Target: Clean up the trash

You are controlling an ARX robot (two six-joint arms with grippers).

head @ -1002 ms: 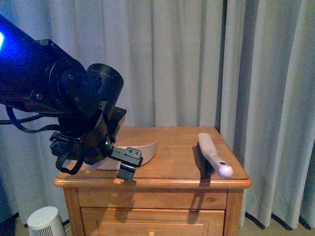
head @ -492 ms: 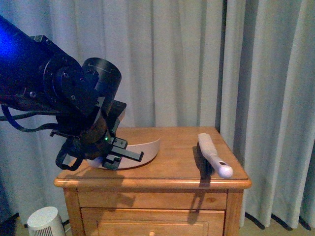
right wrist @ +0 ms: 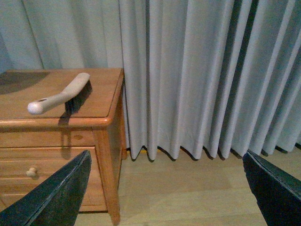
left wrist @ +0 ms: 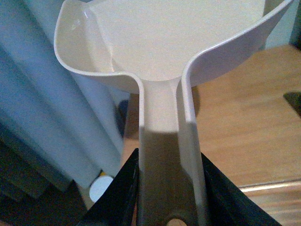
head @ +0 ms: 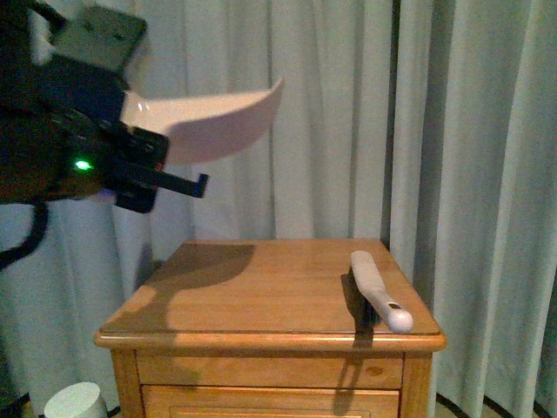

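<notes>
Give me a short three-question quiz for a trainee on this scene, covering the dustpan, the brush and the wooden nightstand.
1. True or false: the dustpan rests flat on the nightstand.
2. What lies on the nightstand's right side? A) brush B) cup C) book
3. Fill in: the left gripper is clamped on the dustpan's ____.

Key: 1 false, it is held in the air above the nightstand. 2 A. 3 handle.
</notes>
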